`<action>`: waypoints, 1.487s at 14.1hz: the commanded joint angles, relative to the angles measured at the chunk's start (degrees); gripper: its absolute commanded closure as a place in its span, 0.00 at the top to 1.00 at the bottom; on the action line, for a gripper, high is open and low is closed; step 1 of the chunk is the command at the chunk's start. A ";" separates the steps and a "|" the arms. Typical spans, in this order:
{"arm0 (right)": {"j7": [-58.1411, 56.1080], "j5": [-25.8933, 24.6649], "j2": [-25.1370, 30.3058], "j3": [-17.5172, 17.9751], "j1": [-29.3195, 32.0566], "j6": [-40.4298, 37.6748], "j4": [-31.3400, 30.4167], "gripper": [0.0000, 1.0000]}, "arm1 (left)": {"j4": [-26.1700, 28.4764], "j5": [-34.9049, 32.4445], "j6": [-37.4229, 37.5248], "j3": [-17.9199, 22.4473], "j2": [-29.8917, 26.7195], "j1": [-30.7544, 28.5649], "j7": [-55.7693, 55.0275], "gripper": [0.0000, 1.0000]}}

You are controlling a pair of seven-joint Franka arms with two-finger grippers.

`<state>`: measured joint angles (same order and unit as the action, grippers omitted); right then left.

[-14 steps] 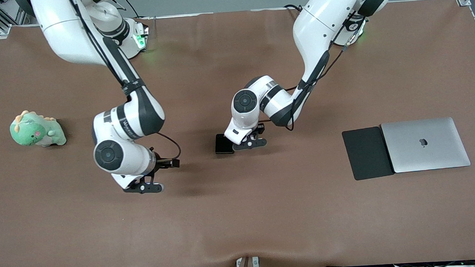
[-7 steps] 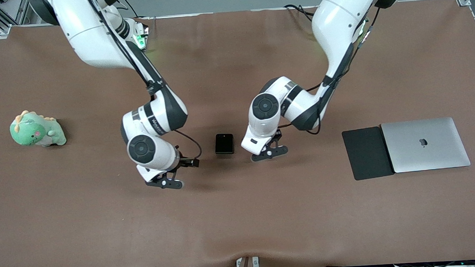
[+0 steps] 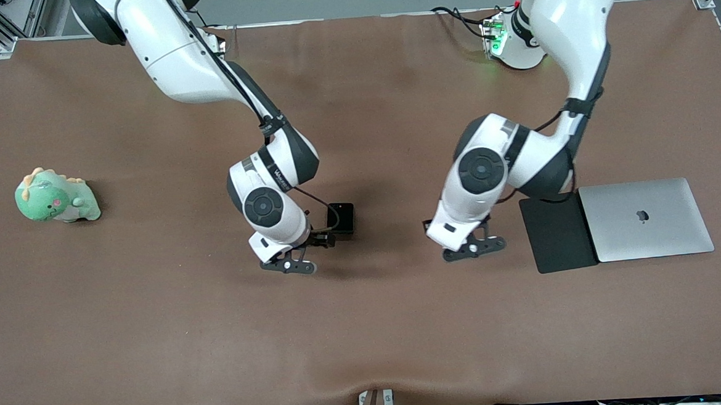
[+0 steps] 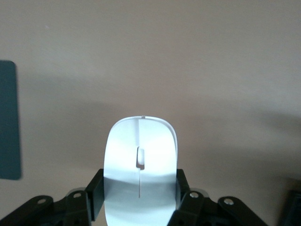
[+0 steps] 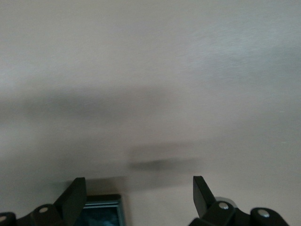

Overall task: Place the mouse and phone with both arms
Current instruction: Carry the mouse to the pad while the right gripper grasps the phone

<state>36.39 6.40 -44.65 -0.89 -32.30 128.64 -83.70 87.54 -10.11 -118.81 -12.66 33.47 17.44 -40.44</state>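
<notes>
Over the brown table, front view: my left claw (image 3: 473, 249) hangs just beside the dark mat (image 3: 558, 232) that adjoins the closed laptop (image 3: 645, 219); my right claw (image 3: 290, 265) hangs close to the phone (image 3: 342, 217), which lies flat at mid-table. A green plush toy (image 3: 56, 197) sits well apart, toward my right arm's end.

Left wrist view: my fingers (image 4: 95, 192) pinch the mouse (image 4: 140, 165) by its two sides, above bare tabletop; an edge of the mat (image 4: 9, 120) shows.

Right wrist view: my fingers (image 5: 74, 193) are spread with nothing between them; one corner of the phone (image 5: 101, 212) peeks in (mostly hidden).

Step in hand, as I judge it: carrying the mouse toward the mat, phone not yet gripped.

Next move: lower the mouse flat onto the mat, then let go; centre my right claw over the phone before pinching.
</notes>
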 commanded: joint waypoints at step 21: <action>7.56 -6.40 -4.92 -1.05 -8.39 4.16 0.99 1.00 | 19.07 -2.36 -13.89 -0.53 -3.60 -26.05 29.45 0.51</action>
<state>42.30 0.99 -48.75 -1.46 -39.97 133.03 -83.50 103.40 -10.25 -129.53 -12.71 30.94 -8.07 -11.02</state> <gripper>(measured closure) 0.000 0.383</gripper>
